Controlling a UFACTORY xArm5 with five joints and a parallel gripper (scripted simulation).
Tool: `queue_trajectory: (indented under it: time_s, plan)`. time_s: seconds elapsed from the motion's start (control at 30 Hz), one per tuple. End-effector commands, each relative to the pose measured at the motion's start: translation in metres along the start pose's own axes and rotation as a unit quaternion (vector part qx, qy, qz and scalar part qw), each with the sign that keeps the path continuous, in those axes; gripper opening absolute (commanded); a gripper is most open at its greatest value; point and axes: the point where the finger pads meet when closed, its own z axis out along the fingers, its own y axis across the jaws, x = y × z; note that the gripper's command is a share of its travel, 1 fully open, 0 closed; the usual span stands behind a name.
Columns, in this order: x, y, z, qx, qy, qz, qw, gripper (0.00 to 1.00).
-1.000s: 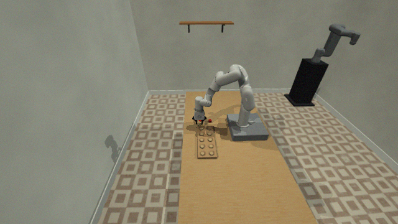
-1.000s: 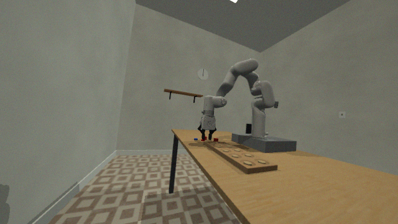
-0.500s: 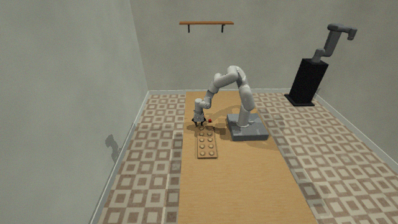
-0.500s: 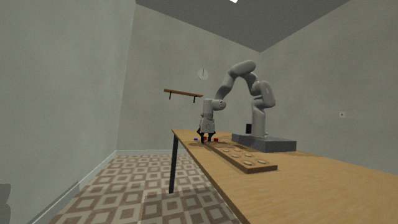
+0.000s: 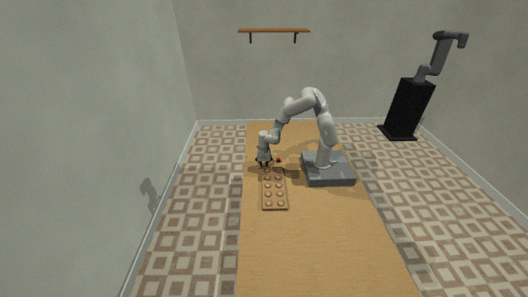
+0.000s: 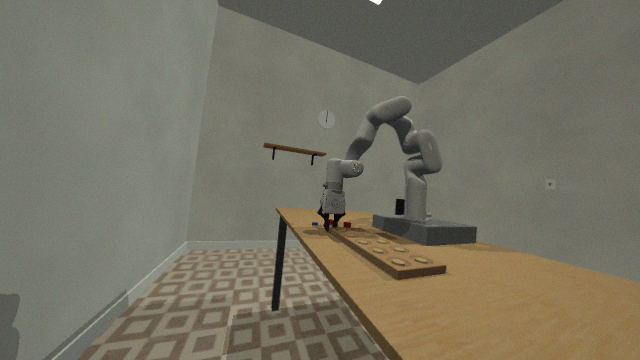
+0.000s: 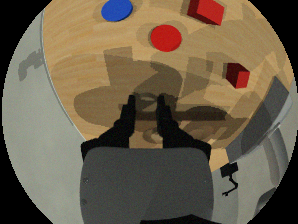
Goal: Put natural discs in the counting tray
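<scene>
Tray (image 5: 274,198) sits flat on the bench (image 5: 313,247) with most pockets filled. At its far end the claw (image 5: 262,164) is down low, pinching what looks like a tan natural disc (image 7: 147,137). Reckon it's the pick-up step, so next comes a straight lift, then a carry to an empty pocket.

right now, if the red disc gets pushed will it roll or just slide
The red disc lies flat on the table, so it would probably slide, not roll. It looks low and wide, so tipping seems unlikely. Being small, it is likely light and may skid easily.
</scene>
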Motion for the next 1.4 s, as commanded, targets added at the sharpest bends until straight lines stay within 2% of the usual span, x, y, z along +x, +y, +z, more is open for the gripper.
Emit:
queue_trajectory:
  time_s: [0.0,0.77,0.83,0.93,1.17,1.37]
  plan:
    - [0.000,-0.001,-0.001,0.001,0.000,0.000,1.000,0.00]
    - [0.000,-0.001,-0.003,0.001,0.000,0.000,1.000,0.00]
    - [0.000,-0.002,-0.015,0.001,0.000,0.000,1.000,0.00]
    - [-0.001,-0.001,-0.048,0.001,0.000,0.000,1.000,0.00]
    - [-0.002,-0.002,-0.094,0.001,0.000,0.000,1.000,0.00]
    - [-0.002,-0.001,-0.101,0.001,0.000,0.000,1.000,0.00]
